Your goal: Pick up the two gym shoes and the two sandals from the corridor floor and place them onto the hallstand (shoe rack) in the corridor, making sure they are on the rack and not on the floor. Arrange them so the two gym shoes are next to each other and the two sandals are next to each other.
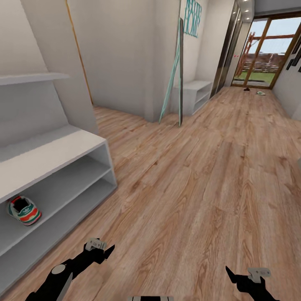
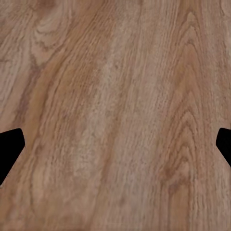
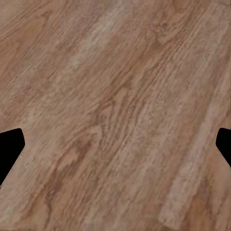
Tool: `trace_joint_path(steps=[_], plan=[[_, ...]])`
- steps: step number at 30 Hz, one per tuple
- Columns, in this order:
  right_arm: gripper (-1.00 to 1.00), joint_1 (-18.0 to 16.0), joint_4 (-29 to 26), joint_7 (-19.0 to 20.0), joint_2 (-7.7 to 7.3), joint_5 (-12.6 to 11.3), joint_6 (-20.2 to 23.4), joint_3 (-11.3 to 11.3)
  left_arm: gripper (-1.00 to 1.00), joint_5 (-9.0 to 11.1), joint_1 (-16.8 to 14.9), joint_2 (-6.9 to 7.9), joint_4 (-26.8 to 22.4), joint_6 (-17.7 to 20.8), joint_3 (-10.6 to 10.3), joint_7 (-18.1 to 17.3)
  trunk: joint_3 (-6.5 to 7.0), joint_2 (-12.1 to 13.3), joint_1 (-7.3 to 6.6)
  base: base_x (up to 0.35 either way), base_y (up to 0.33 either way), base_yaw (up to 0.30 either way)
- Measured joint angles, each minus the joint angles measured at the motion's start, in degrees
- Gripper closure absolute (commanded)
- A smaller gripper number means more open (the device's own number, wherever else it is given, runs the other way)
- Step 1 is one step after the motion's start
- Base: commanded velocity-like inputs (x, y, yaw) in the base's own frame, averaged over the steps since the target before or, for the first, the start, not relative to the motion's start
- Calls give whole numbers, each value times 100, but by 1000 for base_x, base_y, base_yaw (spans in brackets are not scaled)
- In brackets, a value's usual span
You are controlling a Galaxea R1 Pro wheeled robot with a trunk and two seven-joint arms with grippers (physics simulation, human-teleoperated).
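I see one gym shoe [image 1: 24, 210] on the hallstand [image 1: 54, 156] shelf; three remain. Both jaws are wide, holding nothing.

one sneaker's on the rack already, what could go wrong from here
1. The gym shoe sits near the open front edge of the hallstand shelf; placing its partner beside it might knock it off.
2. Small items lie far down the corridor floor by the glass door, too small to identify, so a long drive past the leaning mirror is likely.
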Motion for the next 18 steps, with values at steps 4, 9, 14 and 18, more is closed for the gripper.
trace_joint_path(steps=[4,9,14,18], plan=[[-100,0,4,-3,2,-1,0,0,-100,3,0,0,-1,-3,0,1,0,0,0,338,-57,-53],[-100,2,5,-5,3,-1,0,-1,-100,5,-2,5,-5,-3,-1,1,0,0,0,338,-68,-214],[-100,2,5,-5,3,-1,0,-1,-100,6,-2,6,-6,-2,4,1,0,0,0,338,-71,-270],[-100,2,7,-5,3,-1,5,-1,-100,6,-2,6,-7,0,7,1,0,0,0,338,-71,-279]])
